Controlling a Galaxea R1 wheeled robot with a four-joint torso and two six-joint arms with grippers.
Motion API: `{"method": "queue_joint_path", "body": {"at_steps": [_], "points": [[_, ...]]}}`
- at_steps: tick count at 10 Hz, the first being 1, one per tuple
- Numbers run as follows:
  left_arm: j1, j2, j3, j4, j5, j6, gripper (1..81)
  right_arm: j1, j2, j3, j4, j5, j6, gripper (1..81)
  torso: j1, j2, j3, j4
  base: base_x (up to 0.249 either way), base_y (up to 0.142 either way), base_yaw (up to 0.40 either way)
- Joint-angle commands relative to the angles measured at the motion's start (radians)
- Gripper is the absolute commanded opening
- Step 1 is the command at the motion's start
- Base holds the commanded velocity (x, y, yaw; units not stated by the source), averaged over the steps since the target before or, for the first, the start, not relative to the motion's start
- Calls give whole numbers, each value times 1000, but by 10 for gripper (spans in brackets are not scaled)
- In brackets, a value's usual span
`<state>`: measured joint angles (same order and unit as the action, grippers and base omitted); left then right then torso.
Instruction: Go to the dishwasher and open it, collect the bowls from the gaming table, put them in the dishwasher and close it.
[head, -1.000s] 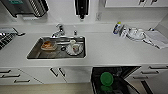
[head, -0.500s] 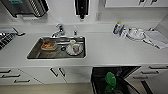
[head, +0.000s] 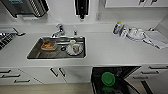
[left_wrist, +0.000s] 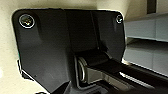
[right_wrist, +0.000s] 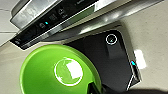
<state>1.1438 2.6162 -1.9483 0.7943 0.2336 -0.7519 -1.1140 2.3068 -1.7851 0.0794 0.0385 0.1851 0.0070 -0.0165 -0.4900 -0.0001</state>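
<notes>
Green bowl (head: 108, 79) hung over the open dishwasher (head: 113, 80) at the frame's lower right, below the worktop (head: 112, 51); loading was underway. Whether fingers grasped it was unclear. Next: lowering into a rack.

white worktop (head: 112, 53) | steel sink (head: 33, 53) with tap (head: 58, 31) | white cabinets (head: 37, 75) | beige floor (head: 50, 88)

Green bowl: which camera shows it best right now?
The right wrist view: the green bowl sits large and close there, its inside and pale centre plain. The head view shows it small, over the open dishwasher under the counter. The left wrist view gives nothing of it.
</notes>
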Motion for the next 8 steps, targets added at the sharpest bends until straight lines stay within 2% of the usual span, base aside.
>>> {"method": "queue_joint_path", "body": {"at_steps": [1,3,5,8], "points": [[40,64,-134,17,-37,20,811,98,-125,104,45,-74,5,10,0,0,0,0,0,0,0],[75,85,-164,19,-59,35,811,148,-156,135,74,-91,5,10,0,0,0,0,0,0,0],[102,91,-194,16,-63,37,811,191,-160,155,85,-94,5,10,0,0,0,0,0,0,0],[130,125,-296,14,-132,36,811,248,-162,173,111,-94,7,10,0,0,0,0,0,0,0]]}}
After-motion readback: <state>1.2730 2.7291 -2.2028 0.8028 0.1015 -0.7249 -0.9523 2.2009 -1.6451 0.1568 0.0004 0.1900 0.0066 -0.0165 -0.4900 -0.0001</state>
